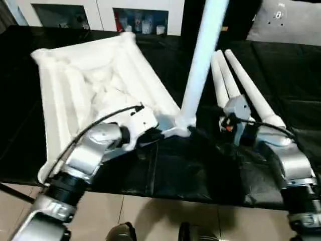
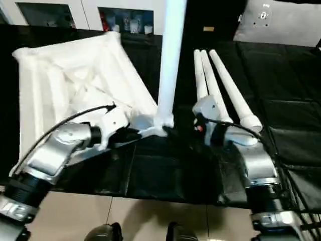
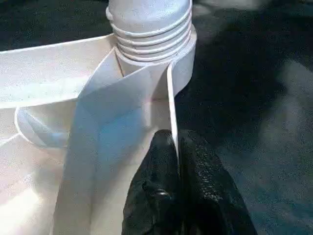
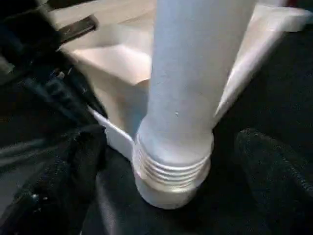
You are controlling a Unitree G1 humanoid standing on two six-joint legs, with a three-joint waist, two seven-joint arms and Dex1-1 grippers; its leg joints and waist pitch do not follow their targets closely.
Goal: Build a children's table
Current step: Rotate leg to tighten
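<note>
While the head views show one white leg standing upright in the near corner socket of the upturned table top, the left wrist view shows its ridged thread and the left gripper clamped on the thin rim. The right gripper stands apart around the leg's base.

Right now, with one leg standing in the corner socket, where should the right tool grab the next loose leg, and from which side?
Take the nearest of the loose legs around its thick end, which points toward the robot. They lie flat, side by side on the black cover, so come from above with the right tool straddling the tube across its length. The round taper probably slips less at the wide end.
</note>
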